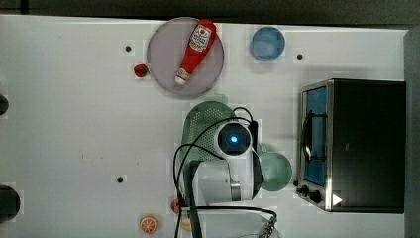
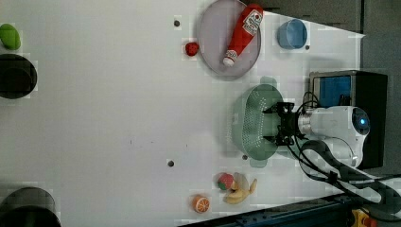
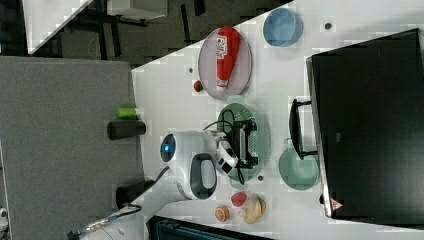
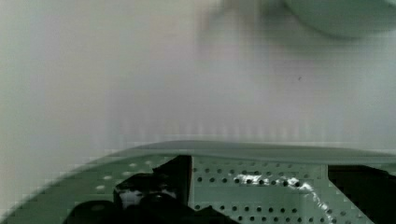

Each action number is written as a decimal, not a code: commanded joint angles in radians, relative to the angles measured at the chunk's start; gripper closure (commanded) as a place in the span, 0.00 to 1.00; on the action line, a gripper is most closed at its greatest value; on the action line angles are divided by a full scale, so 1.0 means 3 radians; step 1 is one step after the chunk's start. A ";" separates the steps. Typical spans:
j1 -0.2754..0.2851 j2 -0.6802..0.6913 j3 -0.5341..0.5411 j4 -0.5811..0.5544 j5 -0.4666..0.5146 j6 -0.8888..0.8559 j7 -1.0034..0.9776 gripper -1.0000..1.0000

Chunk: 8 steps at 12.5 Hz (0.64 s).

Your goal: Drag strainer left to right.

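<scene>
Strainer [image 2: 257, 124] — gripper [image 2: 273, 124] spread wide inside it — has bare table [image 2: 118, 118] on the left view's left.

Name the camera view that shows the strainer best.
The left view: the strainer shows almost whole, holes visible, the gripper over its right side. In the top and right views the arm covers much of it; the wrist view shows one perforated stretch.

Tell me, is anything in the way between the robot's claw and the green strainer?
No, nothing visible is. The end effector is open and already over the strainer, its fingers down inside the holed bowl. A pale green bowl sits beside the strainer, toward the toaster oven.
</scene>
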 commanded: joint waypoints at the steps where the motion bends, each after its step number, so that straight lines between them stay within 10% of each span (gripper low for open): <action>1: 0.0001 -0.0057 -0.0095 0.0066 0.0010 -0.0049 -0.0405 0.00; 8: 0.0002 -0.0461 0.0123 0.0082 0.0026 -0.0371 -0.0978 0.00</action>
